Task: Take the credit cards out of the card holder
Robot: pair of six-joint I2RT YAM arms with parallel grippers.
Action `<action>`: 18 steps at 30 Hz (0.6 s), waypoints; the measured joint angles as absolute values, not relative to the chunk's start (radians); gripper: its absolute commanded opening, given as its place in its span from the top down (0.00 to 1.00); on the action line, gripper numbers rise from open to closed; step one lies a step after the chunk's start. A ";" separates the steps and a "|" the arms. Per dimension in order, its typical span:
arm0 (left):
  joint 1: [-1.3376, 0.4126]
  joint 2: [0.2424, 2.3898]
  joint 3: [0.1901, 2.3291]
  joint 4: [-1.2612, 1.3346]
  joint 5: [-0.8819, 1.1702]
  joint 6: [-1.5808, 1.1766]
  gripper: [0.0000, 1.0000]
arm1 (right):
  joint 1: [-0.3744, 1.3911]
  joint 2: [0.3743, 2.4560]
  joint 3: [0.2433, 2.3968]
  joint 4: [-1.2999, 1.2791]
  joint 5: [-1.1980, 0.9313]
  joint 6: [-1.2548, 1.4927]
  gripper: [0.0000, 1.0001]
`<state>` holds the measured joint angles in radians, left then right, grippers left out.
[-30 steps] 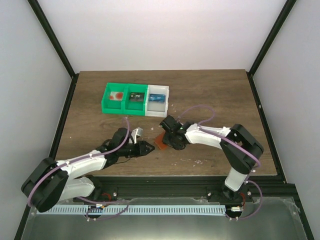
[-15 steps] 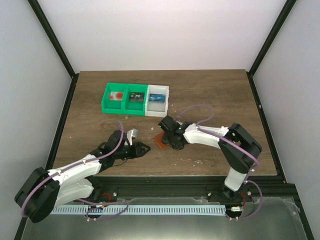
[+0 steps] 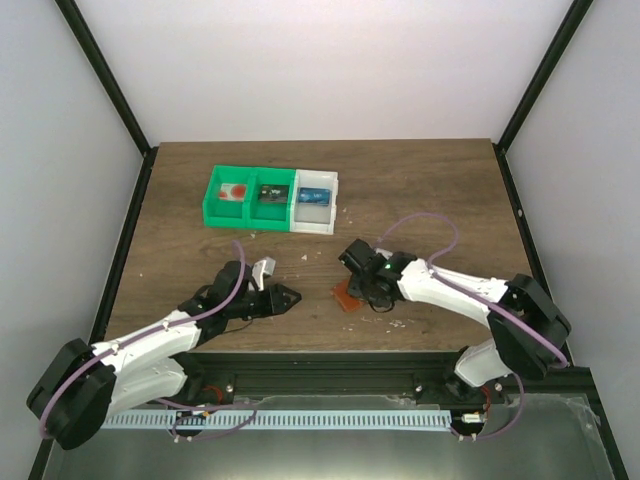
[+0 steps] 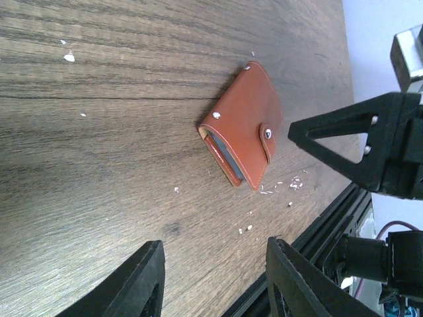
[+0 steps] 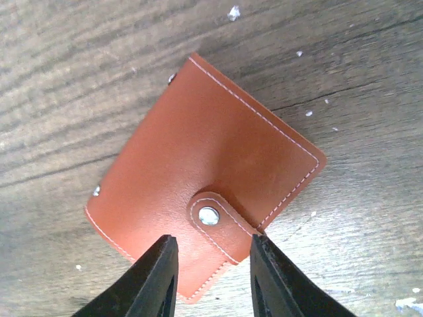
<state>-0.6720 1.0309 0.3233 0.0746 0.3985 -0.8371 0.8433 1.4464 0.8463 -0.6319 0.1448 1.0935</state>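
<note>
**Holder shut and snapped: free the strap before any card can come out**

Top external view: the card holder (image 3: pixel 345 298) lies flat on the surface (image 3: pixel 420 190), near its front edge between the two arms. The right gripper (image 3: pixel 358 292) is right at it, and the left gripper (image 3: pixel 292 297) is a little way off, pointing toward it. The green bin (image 3: pixel 250 198) and white bin (image 3: pixel 316 201) stand side by side at the back. Compared with a second ago, the holder has slid nearer the front edge and to the right, and the right arm's elbow has swung outward. The left arm has drawn back slightly.

Left wrist view: the left gripper (image 4: pixel 215 254) is partly open and holds nothing. The card holder (image 4: pixel 243 132) is folded shut, its strap buttoned over the edge. A grey-blue strip shows in the open side, but I cannot tell whether it is lining or card. The right gripper (image 4: pixel 357 145) is just beside the holder.

Right wrist view: the right gripper (image 5: pixel 213 247) is parted narrowly and empty, poised over the strap's snap (image 5: pixel 209 215). No credit cards show.

To do this step well, I judge that one gripper should pin the holder's body flat while the other catches the strap tip and peels it up. Otherwise the light holder will likely slide again.
</note>
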 measured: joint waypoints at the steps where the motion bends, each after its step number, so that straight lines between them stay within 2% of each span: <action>1: -0.672 1.031 0.323 0.075 0.401 -0.837 0.55 | 0.843 1.450 0.863 -0.645 0.148 1.116 0.67; 7: -0.672 1.014 0.313 0.076 0.406 -0.838 0.55 | 0.843 1.560 0.965 -0.739 0.163 1.288 0.67; 18: -0.672 0.956 0.294 0.071 0.400 -0.838 0.55 | 0.843 1.676 1.008 -0.764 0.181 1.402 0.67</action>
